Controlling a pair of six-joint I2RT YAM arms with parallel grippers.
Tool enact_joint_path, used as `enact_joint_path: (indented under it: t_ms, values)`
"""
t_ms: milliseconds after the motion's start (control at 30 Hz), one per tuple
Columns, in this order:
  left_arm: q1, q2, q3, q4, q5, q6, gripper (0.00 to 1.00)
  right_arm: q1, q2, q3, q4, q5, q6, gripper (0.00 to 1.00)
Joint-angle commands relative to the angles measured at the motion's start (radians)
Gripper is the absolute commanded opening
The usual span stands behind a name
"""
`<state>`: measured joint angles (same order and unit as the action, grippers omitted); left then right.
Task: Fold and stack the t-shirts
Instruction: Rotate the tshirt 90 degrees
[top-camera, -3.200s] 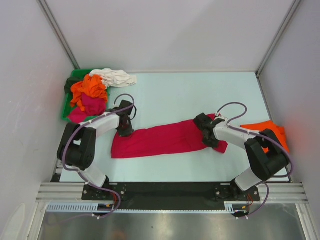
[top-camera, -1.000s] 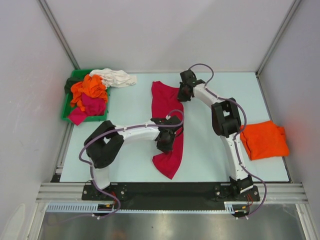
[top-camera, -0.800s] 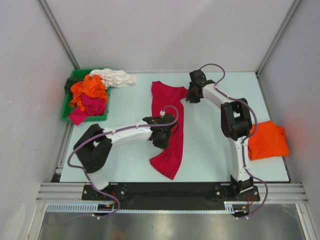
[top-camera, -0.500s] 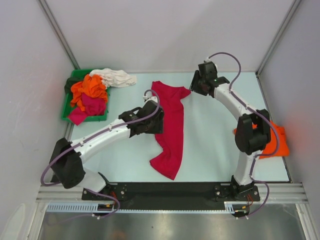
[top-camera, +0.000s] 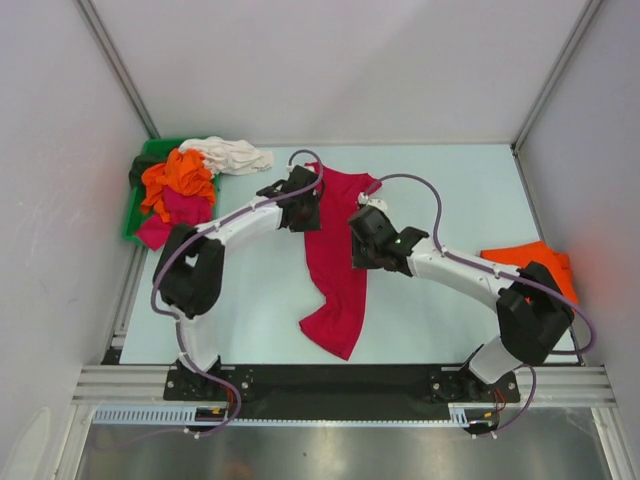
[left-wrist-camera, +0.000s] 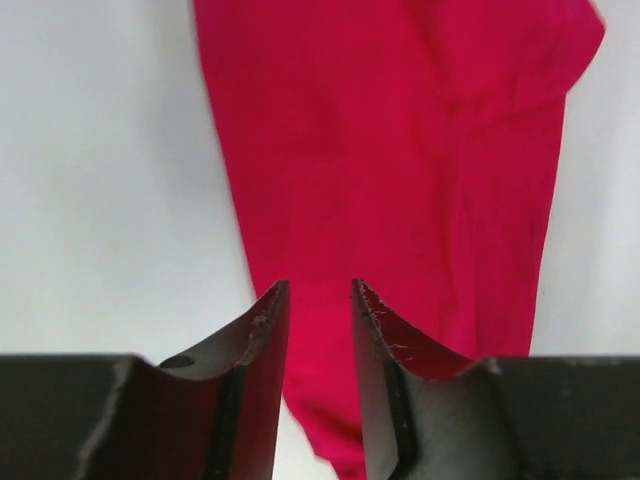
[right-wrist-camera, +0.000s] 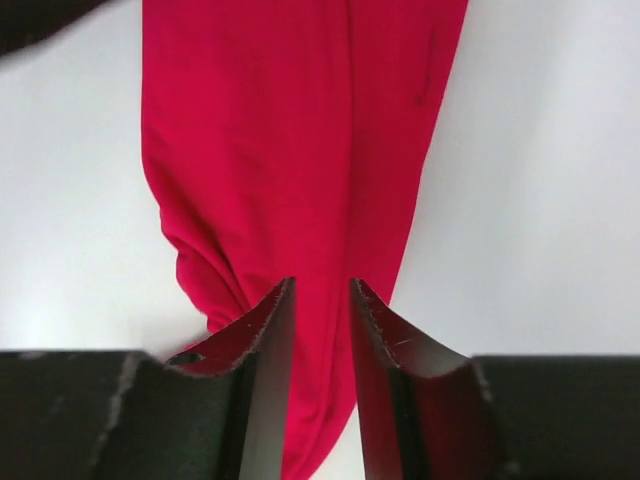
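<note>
The large crimson-red t-shirt (top-camera: 336, 268) lies as a long strip down the middle of the table, top end far, bottom end near. It fills the left wrist view (left-wrist-camera: 380, 150) and the right wrist view (right-wrist-camera: 300, 150). My left gripper (top-camera: 303, 210) hovers over the shirt's far left edge, jaws apart and empty (left-wrist-camera: 312, 290). My right gripper (top-camera: 362, 240) hovers over the shirt's right edge near its middle, jaws apart and empty (right-wrist-camera: 313, 285). A folded orange t-shirt (top-camera: 545, 262) lies at the right. Orange, magenta, white and dark t-shirts are piled at the far left (top-camera: 180, 185).
A green plastic bin (top-camera: 138, 205) at the far left holds the shirt pile, with the white shirt (top-camera: 235, 155) spilling over its far rim. White walls enclose the pale table (top-camera: 450, 190) on three sides. The black rail runs along the near edge.
The red shirt was turned from crosswise to lengthwise and let go. In the last half second my left gripper moved toward the shirt's top; my right gripper swung back to its middle.
</note>
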<state>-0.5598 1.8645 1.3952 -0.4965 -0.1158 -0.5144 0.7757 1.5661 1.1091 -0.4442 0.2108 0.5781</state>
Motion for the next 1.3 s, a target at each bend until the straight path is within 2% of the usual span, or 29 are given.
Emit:
enact_joint_path:
  t_ms: [0, 100, 267, 400, 500, 633, 933, 1067, 1267]
  values:
    - [0.020, 0.115, 0.158, 0.046, 0.083, 0.060, 0.30, 0.069, -0.080, -0.023, 0.009, 0.096, 0.072, 0.31]
    - [0.021, 0.185, 0.258, 0.029, 0.107, 0.077, 0.23, 0.146, -0.066, -0.048, 0.022, 0.105, 0.092, 0.29]
    - [0.023, 0.303, 0.363, -0.007, 0.107, 0.093, 0.21, 0.241, 0.001, -0.042, 0.025, 0.116, 0.152, 0.28]
    - [0.028, 0.340, 0.401, -0.047, 0.107, 0.094, 0.22, 0.229, 0.032, -0.054, 0.028, 0.151, 0.181, 0.27]
    - [0.035, 0.338, 0.386, -0.042, 0.131, 0.097, 0.24, 0.174, 0.049, -0.063, 0.061, 0.108, 0.172, 0.27]
    - [0.047, 0.361, 0.404, -0.057, 0.148, 0.105, 0.24, 0.158, 0.100, -0.019, 0.052, 0.107, 0.132, 0.26]
    - [0.072, 0.487, 0.525, -0.125, 0.231, 0.100, 0.24, 0.240, 0.175, -0.005, 0.045, 0.035, 0.158, 0.25]
    - [0.081, 0.571, 0.658, -0.216, 0.258, 0.094, 0.25, 0.260, 0.198, -0.017, 0.027, -0.023, 0.186, 0.25]
    - [0.100, 0.648, 0.755, -0.272, 0.292, 0.093, 0.25, 0.316, 0.169, -0.060, 0.006, -0.056, 0.235, 0.25]
